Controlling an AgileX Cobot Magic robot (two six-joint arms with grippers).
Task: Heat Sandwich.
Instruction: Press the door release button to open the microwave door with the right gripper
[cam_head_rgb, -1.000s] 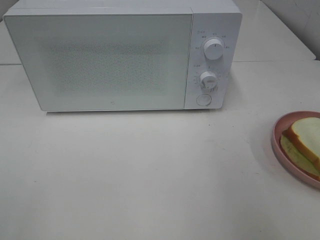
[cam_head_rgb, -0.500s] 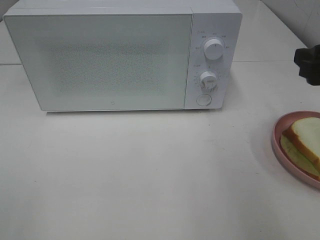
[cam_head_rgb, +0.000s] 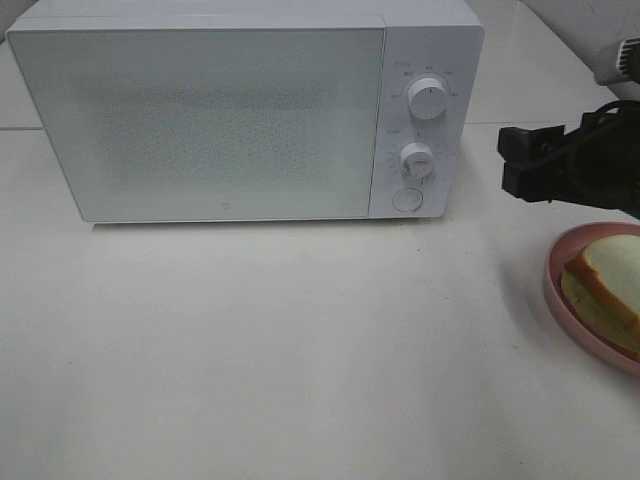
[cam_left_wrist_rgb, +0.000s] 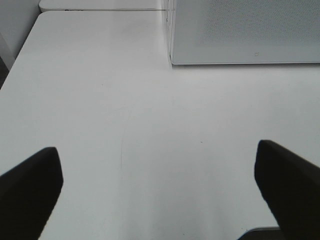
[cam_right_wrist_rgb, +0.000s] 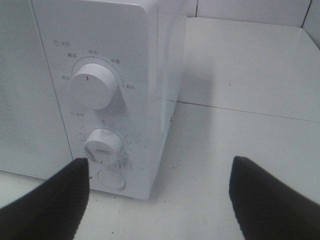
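Step in hand, as I judge it: getting the microwave (cam_head_rgb: 220, 120) open. Its door (cam_head_rgb: 200, 120) is shut and nothing has been loaded.

Task item: the sandwich (cam_head_rgb: 610, 275) lies on the pink plate (cam_head_rgb: 552, 285) at the right edge of the table (cam_head_rgb: 300, 350), nearer than the oven and well apart from it. It is cut off by the frame edge and nothing is touching it.

My right gripper (cam_head_rgb: 518, 165) hangs just right of the oven's control panel, between the panel and the plate, above the table. Its jaws are spread and empty. In its wrist view the fingers (cam_right_wrist_rgb: 60, 195) frame the panel's lower part: the upper knob (cam_head_rgb: 428, 98), the lower knob (cam_head_rgb: 417, 162) and the round button (cam_head_rgb: 407, 199) beneath them.

My left gripper (cam_left_wrist_rgb: 157, 165) is out of the high view. Its wrist view shows it released wide over bare table, holding nothing, with the oven's lower left corner beyond it.

Next move, in my judgement: I take the round button for the door release, though I cannot read its marking. One fingertip should travel left and press it squarely, clear of the lower knob just above it. A spread jaw could catch that knob. If the door swings out, the ground before the oven must stay free.
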